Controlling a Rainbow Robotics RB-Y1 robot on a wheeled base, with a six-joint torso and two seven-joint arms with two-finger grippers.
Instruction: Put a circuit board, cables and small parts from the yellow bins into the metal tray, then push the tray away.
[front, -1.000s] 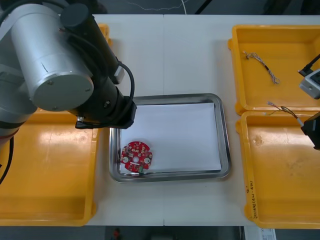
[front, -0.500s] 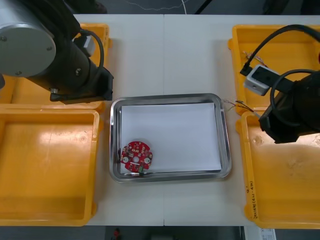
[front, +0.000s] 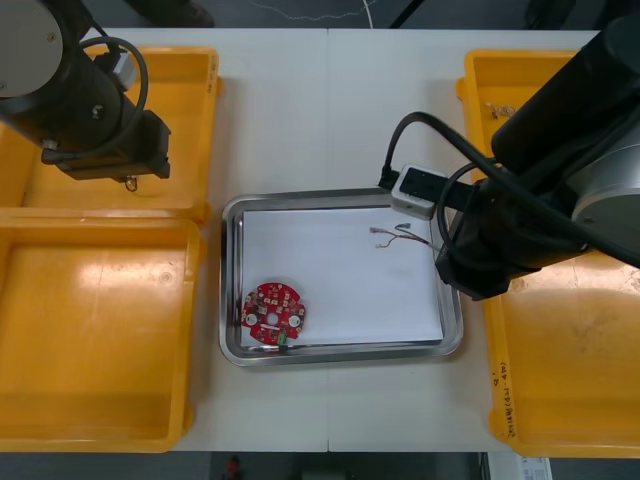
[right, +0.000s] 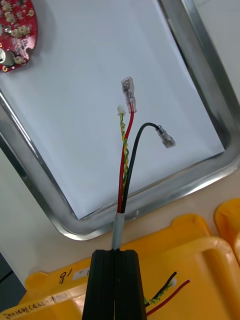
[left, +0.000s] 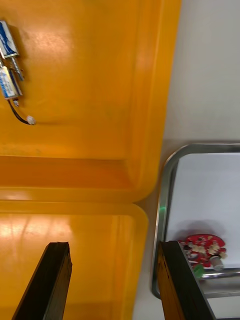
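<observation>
Big light table (front: 330, 110), yellow bins (front: 100, 330) down both sides, metal tray (front: 452, 300) in the middle with its white inside.

The right gripper (right: 116, 255) is the busy one. It's clamped tight on the grey sleeve of a red and yellow cable (right: 125, 150) and sits just outside the tray's right rim, over the edge of the near right bin. The left gripper (left: 114, 245) hangs over the seam between the two left bins, fingers spread, nothing in them.

The circuit board (front: 273, 315) lies in the tray's near-left corner.

Only the cable's free ends are over the white. The sleeve and the tail behind the fingers are on the bin side. My worry: let go here and it probably drapes across the rim or slides back into the bin.

Small metal parts (left: 9, 65) sit in the far left bin. Their thin black lead looks like it could snag.
</observation>
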